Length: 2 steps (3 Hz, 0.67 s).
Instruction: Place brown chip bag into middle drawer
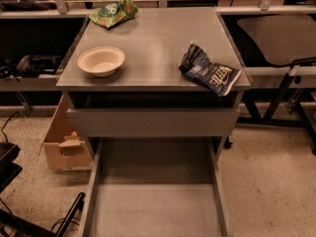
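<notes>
The bowl sits at nine o'clock on the tabletop, the blue bag at three; the drawer lies open at six. Pincer and brown bag are out of view, so I cannot tell its grip. Best to release low over the drawer's middle, clear of its walls.

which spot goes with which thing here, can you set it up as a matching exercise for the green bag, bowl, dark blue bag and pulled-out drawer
Things:
1. green bag
2. bowl
3. dark blue bag
4. middle drawer

Places:
a. cabinet top, front right edge
b. cabinet top, back left corner
c. pulled open below the closed grey front
d. cabinet top, left side toward the front

Pairs: 1-b, 2-d, 3-a, 4-c.

The tool is outside the camera view.
</notes>
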{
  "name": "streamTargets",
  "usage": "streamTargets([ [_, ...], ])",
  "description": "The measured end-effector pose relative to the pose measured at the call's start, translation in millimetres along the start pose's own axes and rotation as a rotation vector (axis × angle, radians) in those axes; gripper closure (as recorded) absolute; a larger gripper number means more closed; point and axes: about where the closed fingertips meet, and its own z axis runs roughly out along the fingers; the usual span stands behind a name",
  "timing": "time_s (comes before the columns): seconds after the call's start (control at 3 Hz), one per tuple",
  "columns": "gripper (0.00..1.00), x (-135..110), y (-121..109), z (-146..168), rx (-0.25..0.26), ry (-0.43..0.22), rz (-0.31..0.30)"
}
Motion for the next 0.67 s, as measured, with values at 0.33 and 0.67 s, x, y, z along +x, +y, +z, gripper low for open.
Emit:
streamTargets([
  [0.33,1.00,-43.5,-27.9,-96.4,0.113,-0.044,0.041],
  [0.67,1.00,-89.6,6.7,-138.4,0.116,-0.136,0.076],
])
